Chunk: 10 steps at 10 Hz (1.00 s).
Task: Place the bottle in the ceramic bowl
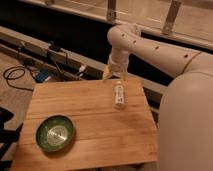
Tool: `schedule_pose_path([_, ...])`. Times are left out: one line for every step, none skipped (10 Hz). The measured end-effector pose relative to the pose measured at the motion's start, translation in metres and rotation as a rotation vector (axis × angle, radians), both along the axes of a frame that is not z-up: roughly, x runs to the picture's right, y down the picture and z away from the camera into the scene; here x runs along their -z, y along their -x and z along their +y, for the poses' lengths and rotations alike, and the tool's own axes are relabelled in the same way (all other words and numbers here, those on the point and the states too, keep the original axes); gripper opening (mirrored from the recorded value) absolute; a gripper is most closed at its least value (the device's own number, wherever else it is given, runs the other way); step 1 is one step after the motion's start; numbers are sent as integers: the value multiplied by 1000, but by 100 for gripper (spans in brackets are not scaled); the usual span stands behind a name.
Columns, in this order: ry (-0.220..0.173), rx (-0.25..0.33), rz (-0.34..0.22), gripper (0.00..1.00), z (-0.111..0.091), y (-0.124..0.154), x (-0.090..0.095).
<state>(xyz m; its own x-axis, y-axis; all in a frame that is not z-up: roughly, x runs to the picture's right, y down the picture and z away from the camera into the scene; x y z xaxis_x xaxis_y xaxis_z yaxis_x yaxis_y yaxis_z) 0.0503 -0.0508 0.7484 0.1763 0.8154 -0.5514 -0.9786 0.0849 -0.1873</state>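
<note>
The ceramic bowl [55, 133] held nothing. The bottle [119, 95] lay well apart from it, my gripper [113, 73] just farther off, partly open.

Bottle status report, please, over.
Hand at far edge of table, just behind bottle. Bottle lying on table, outside ceramic bowl. Nothing between them.

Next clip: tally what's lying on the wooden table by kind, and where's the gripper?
Bottles: 1, the bottle, lying near the far right edge.
Bowls: 1, the ceramic bowl, front left.
Total: 2 on the table.
The gripper hangs over the table's far edge, just beyond the bottle.
</note>
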Motion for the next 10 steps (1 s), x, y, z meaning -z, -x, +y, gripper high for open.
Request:
schedule_pose_path([2,1,3,65,1,-2,0])
schedule_pose_path([-4,8,2,65,1,0,-1])
schedule_pose_path([-19,27,18,65,2,7,-5])
schedule_pose_path([-37,47,41,65,0,15,-10])
schedule_pose_path([-64,85,77,65,-3,30,-19])
schedule_pose_path([-70,114,111,65,-5,38,-29])
schedule_pose_path([-57,126,141,65,-3,39,-42])
schedule_pose_path([-38,122,166,65,1,36,-56])
schedule_pose_path([-16,108,201,65,5,24,-71])
schedule_pose_path([0,86,227,65,9,11,-80])
